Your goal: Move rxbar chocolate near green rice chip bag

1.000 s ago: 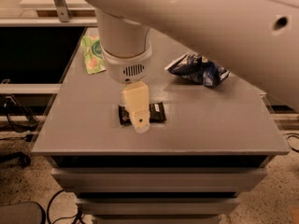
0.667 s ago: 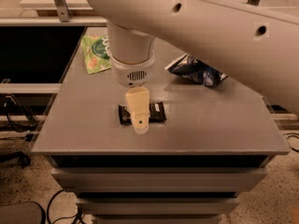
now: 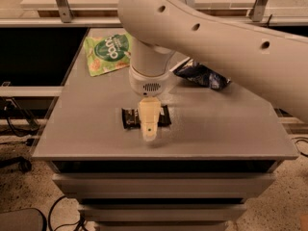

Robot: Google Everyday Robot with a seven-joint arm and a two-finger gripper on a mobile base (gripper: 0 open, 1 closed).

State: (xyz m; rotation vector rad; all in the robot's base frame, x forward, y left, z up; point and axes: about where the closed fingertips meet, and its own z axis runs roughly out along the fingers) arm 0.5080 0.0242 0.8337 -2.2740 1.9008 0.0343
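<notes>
The rxbar chocolate (image 3: 129, 118) is a small dark bar lying flat near the front middle of the grey table (image 3: 231, 129). My gripper (image 3: 149, 128) points straight down over the bar's middle and hides its centre; only the bar's two ends show. The green rice chip bag (image 3: 107, 53) lies flat at the table's back left corner, well apart from the bar and the gripper.
A dark blue and white snack bag (image 3: 202, 74) lies at the back right, partly under my large white arm (image 3: 216, 37), which spans the upper right of the view. The table's front edge is close below the bar. Drawers sit beneath.
My wrist has shifted a little to the right and lower over the bar. The bar and both bags have not moved.
</notes>
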